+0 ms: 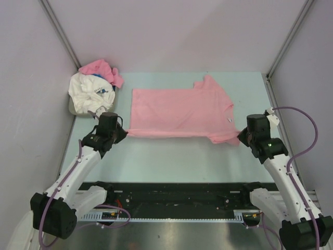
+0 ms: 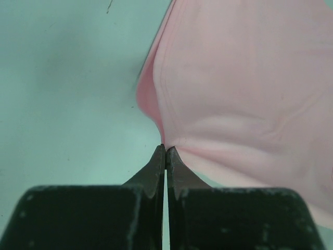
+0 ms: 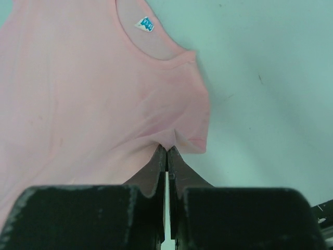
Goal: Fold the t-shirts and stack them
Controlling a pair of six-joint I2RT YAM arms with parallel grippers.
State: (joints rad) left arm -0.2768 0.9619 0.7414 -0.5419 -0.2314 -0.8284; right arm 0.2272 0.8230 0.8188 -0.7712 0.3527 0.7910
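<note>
A light-pink t-shirt (image 1: 177,112) lies spread across the middle of the table, collar toward the right. My left gripper (image 1: 123,133) is shut on its near left corner; in the left wrist view the fingertips (image 2: 165,151) pinch the hem of the pink cloth (image 2: 244,88). My right gripper (image 1: 240,138) is shut on the near right sleeve; the right wrist view shows the fingertips (image 3: 167,151) pinching puckered pink cloth (image 3: 78,94) below the collar with a small blue label (image 3: 145,24). A crumpled white t-shirt with blue print (image 1: 89,92) and another pink t-shirt (image 1: 101,69) lie piled at the back left.
Grey walls (image 1: 171,31) close in the table on three sides. The pile sits against the left wall. Bare green tabletop (image 1: 177,159) lies between the shirt and the arm bases, with a black rail (image 1: 177,195) along the near edge.
</note>
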